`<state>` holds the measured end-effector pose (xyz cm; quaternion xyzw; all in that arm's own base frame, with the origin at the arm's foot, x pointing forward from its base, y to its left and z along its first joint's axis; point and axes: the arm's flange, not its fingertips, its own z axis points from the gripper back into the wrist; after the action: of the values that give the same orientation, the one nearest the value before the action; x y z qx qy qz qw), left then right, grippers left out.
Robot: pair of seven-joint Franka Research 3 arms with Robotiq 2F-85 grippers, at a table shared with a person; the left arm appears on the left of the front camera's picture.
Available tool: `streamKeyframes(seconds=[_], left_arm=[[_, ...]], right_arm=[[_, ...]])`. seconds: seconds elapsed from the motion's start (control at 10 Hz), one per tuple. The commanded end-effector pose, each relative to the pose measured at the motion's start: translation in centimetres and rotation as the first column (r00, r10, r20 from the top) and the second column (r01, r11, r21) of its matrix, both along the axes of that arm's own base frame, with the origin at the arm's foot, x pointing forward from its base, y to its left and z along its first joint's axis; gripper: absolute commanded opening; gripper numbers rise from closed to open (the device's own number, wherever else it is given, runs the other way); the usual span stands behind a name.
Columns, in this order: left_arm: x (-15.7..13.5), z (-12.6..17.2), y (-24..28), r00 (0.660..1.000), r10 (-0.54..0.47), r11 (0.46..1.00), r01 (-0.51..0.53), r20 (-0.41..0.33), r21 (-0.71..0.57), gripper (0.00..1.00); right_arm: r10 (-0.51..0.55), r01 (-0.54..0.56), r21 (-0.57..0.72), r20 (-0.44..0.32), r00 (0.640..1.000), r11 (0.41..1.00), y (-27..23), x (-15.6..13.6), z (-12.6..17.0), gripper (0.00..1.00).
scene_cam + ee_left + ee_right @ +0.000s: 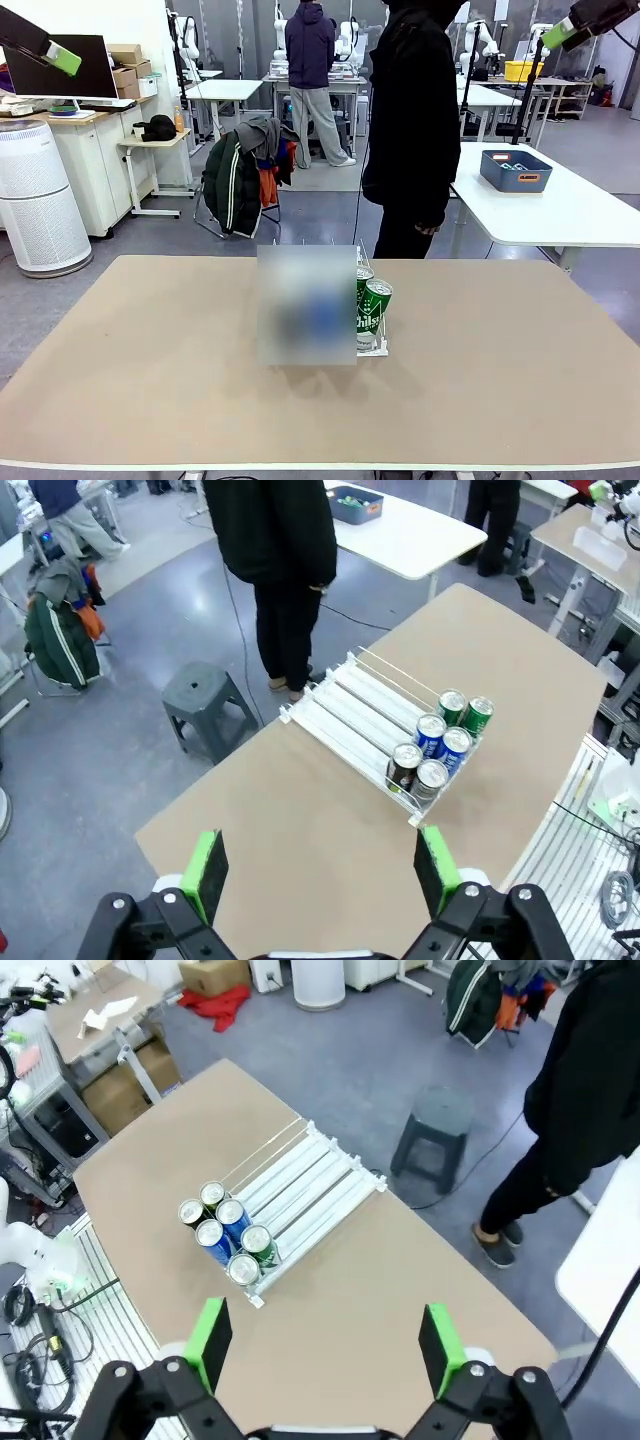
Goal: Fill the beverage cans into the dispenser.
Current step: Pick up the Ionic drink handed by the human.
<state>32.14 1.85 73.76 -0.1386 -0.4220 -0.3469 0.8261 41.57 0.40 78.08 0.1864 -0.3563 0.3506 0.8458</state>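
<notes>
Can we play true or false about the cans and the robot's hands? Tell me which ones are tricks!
1. Six cans stand in the dispenser. True.
2. The left gripper is holding a can. False: it is open and empty, high above the table.
3. The cans are bunched at one end of the dispenser, and the rest of its lanes are bare. True.
4. The person is putting a can into the dispenser. False: the person stands at the far side of the table with arms down.
5. The right gripper is open. True.
</notes>
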Motion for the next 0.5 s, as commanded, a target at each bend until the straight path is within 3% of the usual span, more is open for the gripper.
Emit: streamKeyframes(seconds=[0.0, 0.2, 0.3, 0.4], left_arm=[[0.9, 0.6, 0.6, 0.997, -0.071, 0.997, 0.071, -0.041, 0.005, 1.0], [0.9, -0.5, 0.2, 0.991, -0.112, 0.994, 0.111, -0.078, -0.012, 1.0], [0.5, -1.9, -0.3, 0.995, -0.056, 0.998, 0.058, -0.082, 0.028, 1.0], [0.5, 0.1, -0.5, 0.996, -0.06, 0.998, 0.06, -0.061, 0.004, 1.0]], right_arm=[[-0.006, 0.006, -0.029, -0.004, 1.0, 1.0, -0.7, 1.0, 0.9, 1.0], [0.002, -0.002, -0.016, -0.003, 1.0, 1.0, -1.9, 2.0, 0.9, 1.0], [-0.037, 0.037, -0.009, 0.048, 0.998, 0.999, -1.5, 1.2, -0.1, 1.0], [-0.029, 0.029, -0.027, -0.006, 1.0, 0.999, -1.2, 1.5, 0.9, 1.0]])
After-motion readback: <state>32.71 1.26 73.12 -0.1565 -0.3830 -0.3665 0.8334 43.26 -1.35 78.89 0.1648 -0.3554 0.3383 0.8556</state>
